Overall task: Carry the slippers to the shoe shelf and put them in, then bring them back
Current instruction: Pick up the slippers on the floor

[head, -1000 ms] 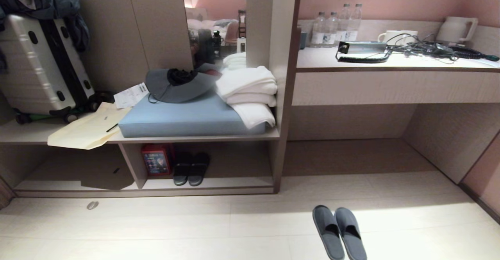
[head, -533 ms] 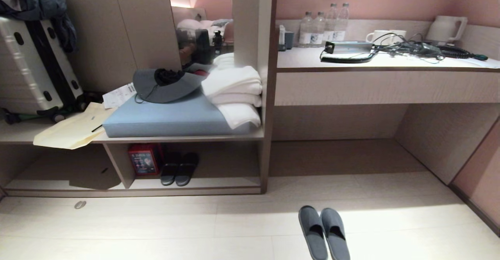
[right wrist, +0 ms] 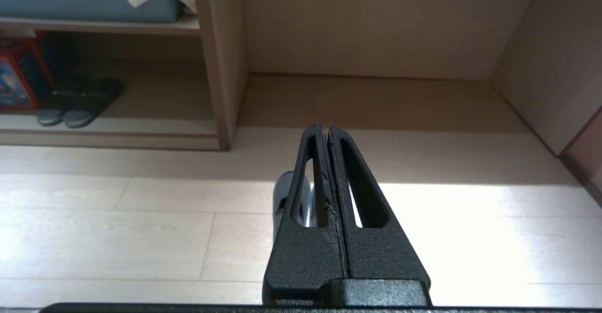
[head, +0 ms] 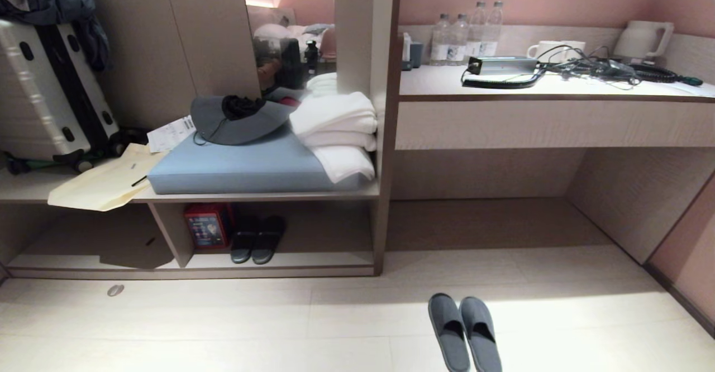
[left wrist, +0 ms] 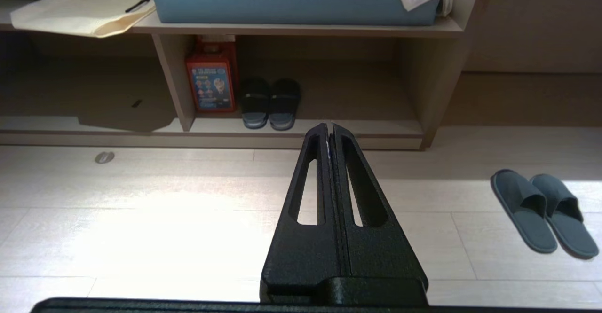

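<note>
slippers [head: 465, 332] paired on floor, lower centre-right of head view, untouched | shoe shelf [head: 279, 263] lower left; black sandals [head: 258, 239] inside | left pincer [left wrist: 329, 127] pressed together; right pincer [right wrist: 325, 129] likewise, empty; likely parked for approach

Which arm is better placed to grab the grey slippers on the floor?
Likely the right. The slippers lie right of centre, directly beyond the shut right pincer; from the left pincer they sit far off to the side.
</note>
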